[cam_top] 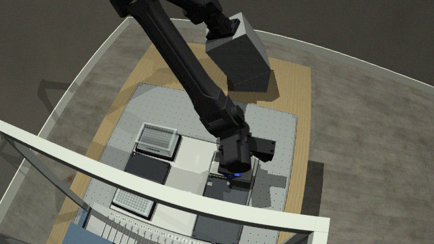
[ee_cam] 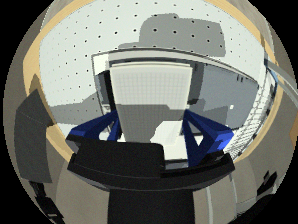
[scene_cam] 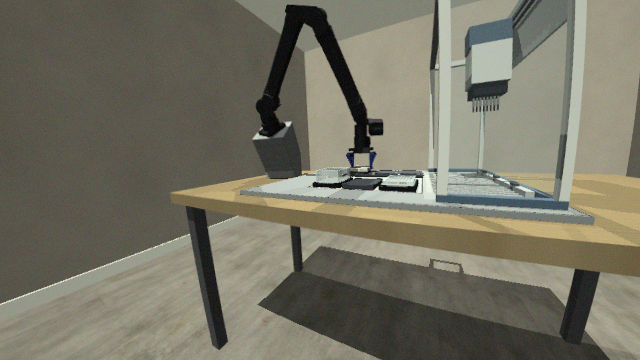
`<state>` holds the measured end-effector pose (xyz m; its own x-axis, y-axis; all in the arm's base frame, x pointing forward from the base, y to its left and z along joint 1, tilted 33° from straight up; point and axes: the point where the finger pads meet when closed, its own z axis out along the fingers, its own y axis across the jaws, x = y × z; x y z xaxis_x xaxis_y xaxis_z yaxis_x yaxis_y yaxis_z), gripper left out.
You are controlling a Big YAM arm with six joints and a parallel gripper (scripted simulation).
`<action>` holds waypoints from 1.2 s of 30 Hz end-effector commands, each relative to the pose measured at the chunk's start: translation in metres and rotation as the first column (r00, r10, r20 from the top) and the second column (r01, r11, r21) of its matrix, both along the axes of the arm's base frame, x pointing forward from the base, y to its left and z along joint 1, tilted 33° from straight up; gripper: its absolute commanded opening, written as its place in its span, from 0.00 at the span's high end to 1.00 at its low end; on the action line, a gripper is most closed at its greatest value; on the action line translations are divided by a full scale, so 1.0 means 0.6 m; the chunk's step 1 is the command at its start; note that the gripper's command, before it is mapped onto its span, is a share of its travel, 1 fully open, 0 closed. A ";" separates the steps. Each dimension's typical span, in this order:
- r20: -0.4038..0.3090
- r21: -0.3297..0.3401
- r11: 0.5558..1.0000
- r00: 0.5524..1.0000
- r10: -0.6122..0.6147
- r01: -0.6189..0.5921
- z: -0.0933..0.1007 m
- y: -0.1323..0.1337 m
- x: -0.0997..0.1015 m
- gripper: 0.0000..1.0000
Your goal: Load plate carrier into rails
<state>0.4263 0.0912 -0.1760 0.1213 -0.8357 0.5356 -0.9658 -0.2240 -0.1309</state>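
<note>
My hand [scene_cam: 361, 161] grips M60 [ee_cam: 148, 99] across its width, one blue finger [ee_cam: 93, 132] on each long side, the other finger [ee_cam: 208, 135] opposite. The wrist view looks straight down on the plate: a pale rectangle with a fine well grid, held level between the fingers. Under it I see the dark frame of PC7 [cam_top: 217, 193], and the plate sits low over the carrier's end nearest my base. Whether it is fully down inside the locators I cannot tell; my wrist hides that end in the top view, and from the side the plate is too small to judge.

PC7 lies on the pale apron [cam_top: 190, 159], its long axis running toward the rails [cam_top: 135, 230], with its far sites showing dark and bare.

To the side is the row of nests. M09 [cam_top: 157, 139], the clear deep block, stands on the one closest to my base. The middle nest [cam_top: 147, 167] is a bare dark square. M06 [cam_top: 133, 202] lies on the one by the rails, partly behind the white frame bar [cam_top: 163, 193] that crosses the top view.

All of it rests on the grey deck [cam_top: 271, 129] on the wooden counter [scene_cam: 500, 235].
</note>
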 end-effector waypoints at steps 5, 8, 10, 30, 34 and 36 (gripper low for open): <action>0.018 0.009 1.000 1.000 0.002 -0.003 -0.002 0.001 0.026 1.00; 0.017 0.008 1.000 1.000 0.002 -0.003 -0.003 0.000 0.026 1.00; 0.017 0.008 1.000 1.000 0.002 -0.003 -0.004 0.000 0.026 1.00; 0.001 0.001 1.000 1.000 0.002 -0.002 -0.013 -0.011 0.009 1.00; -0.004 -0.001 1.000 1.000 0.002 -0.002 -0.016 -0.015 0.002 1.00; -0.006 -0.002 1.000 1.000 0.002 -0.002 -0.016 -0.016 0.000 1.00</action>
<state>0.4295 0.0911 -0.1784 0.1213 -0.8373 0.5331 -0.9629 -0.2296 -0.1415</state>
